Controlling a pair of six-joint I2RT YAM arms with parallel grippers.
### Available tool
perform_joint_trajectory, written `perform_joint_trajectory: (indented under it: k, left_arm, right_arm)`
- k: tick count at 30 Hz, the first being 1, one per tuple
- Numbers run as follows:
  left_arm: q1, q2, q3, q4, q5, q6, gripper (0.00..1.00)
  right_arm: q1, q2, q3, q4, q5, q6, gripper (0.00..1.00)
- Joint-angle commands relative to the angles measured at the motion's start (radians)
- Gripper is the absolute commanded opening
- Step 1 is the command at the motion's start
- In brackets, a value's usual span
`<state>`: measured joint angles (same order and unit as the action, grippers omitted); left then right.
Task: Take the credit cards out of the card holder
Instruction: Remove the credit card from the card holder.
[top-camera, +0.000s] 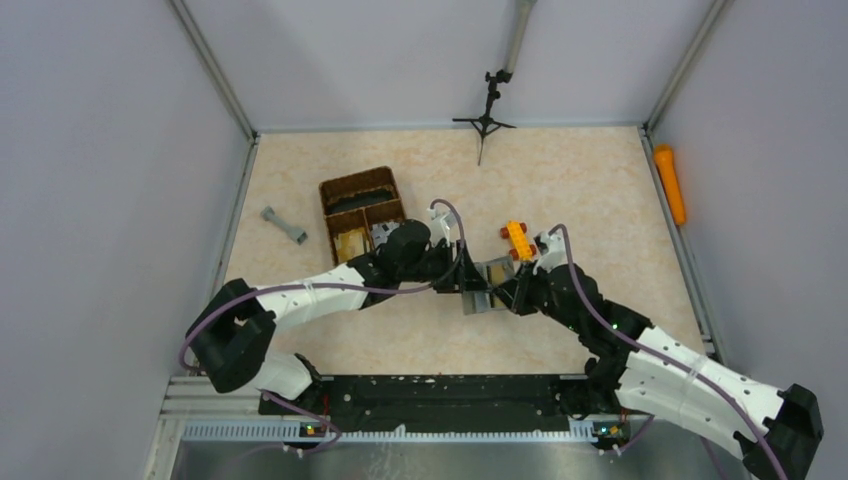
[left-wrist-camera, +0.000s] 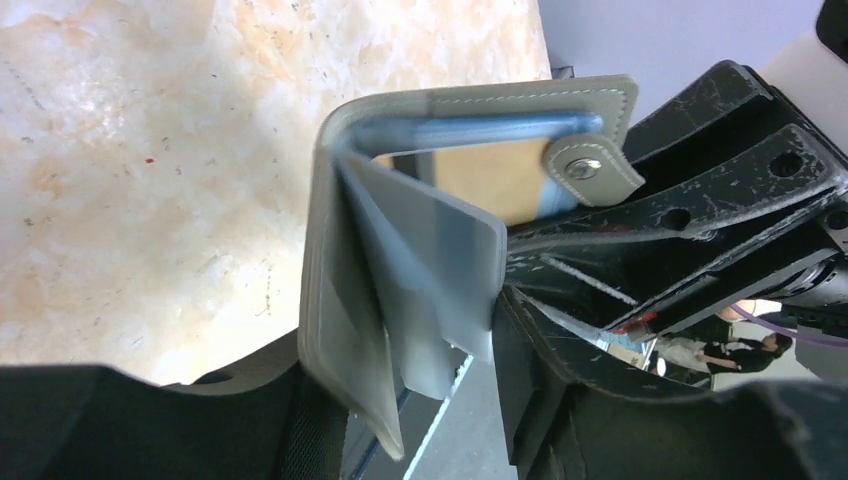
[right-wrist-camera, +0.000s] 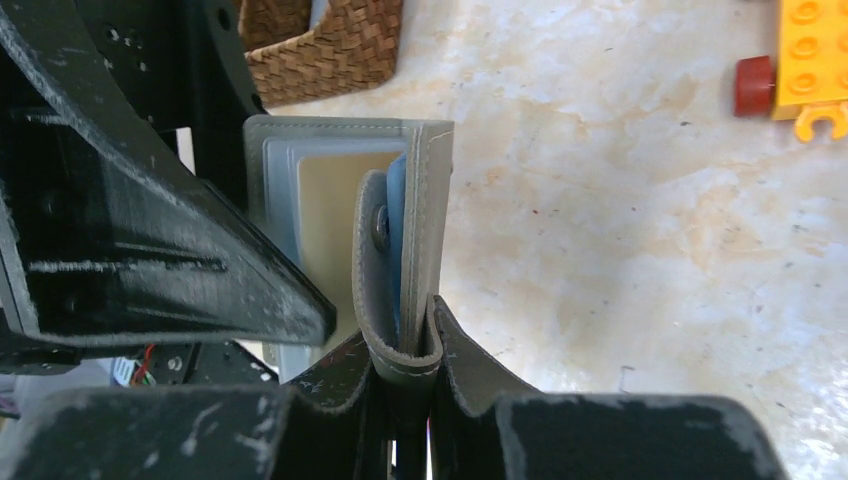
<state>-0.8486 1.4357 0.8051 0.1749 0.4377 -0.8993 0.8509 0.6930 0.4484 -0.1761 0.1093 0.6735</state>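
At the centre of the top view, the card holder (top-camera: 487, 283) is held open between the arms, with the right gripper (right-wrist-camera: 405, 400) pinching one flap and the left gripper (left-wrist-camera: 415, 425) straddling the other, clamped or not I cannot tell, and the light, flexible, slick grey plastic sleeve (left-wrist-camera: 440, 270) jutting out is probably best pinched by its exposed edge.

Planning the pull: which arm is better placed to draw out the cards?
Probably left: the left pincer straddles the fanned grey plastic sleeves, while the right pincer clamps the card holder, bracing it.
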Motion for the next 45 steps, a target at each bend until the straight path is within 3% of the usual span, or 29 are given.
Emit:
perform_joint_trajectory:
  k: [1, 9, 12, 14, 19, 23, 26, 31, 35, 38, 40, 43, 45]
  left_arm:
    - [0.058, -0.039, -0.040, -0.001, -0.022, 0.017, 0.53]
    - [0.091, -0.087, -0.116, 0.062, 0.023, 0.014, 0.55]
    - [0.100, -0.105, -0.166, 0.156, 0.033, -0.024, 0.80]
    - [0.109, -0.123, -0.225, 0.293, 0.048, -0.062, 0.89]
    - [0.125, -0.121, -0.267, 0.424, 0.108, -0.091, 0.93]
    - [0.128, -0.095, -0.283, 0.539, 0.159, -0.136, 0.86]
    - [0.137, -0.074, -0.312, 0.682, 0.193, -0.195, 0.74]
    - [0.158, -0.038, -0.332, 0.797, 0.243, -0.255, 0.37]
    - [0.178, -0.040, -0.350, 0.824, 0.253, -0.271, 0.15]
    - [0.185, -0.054, -0.355, 0.822, 0.265, -0.266, 0.03]
    - [0.188, -0.066, -0.353, 0.801, 0.272, -0.257, 0.00]
    - [0.192, -0.097, -0.352, 0.761, 0.271, -0.242, 0.00]
    - [0.197, -0.116, -0.353, 0.731, 0.265, -0.229, 0.00]
  right_arm:
    - [0.014, -0.073, 0.052, -0.025, 0.048, -0.031, 0.00]
    - [0.015, -0.081, 0.069, -0.080, 0.110, -0.030, 0.00]
    - [0.014, -0.099, 0.060, -0.051, 0.086, -0.021, 0.00]
    - [0.014, -0.110, 0.057, -0.047, 0.080, -0.012, 0.00]
    - [0.014, -0.142, 0.043, -0.025, 0.055, 0.016, 0.00]
    - [0.014, -0.158, 0.028, 0.009, 0.025, 0.041, 0.00]
    - [0.015, -0.158, 0.020, 0.032, 0.012, 0.054, 0.00]
    - [0.014, -0.163, 0.010, 0.035, 0.014, 0.066, 0.00]
    - [0.014, -0.172, 0.007, 0.031, 0.023, 0.065, 0.00]
    - [0.014, -0.182, 0.007, 0.016, 0.040, 0.063, 0.02]
    - [0.014, -0.186, 0.012, -0.010, 0.069, 0.054, 0.06]
    - [0.014, -0.189, 0.036, -0.087, 0.134, 0.038, 0.40]
    - [0.014, -0.180, 0.072, -0.173, 0.202, 0.035, 0.53]
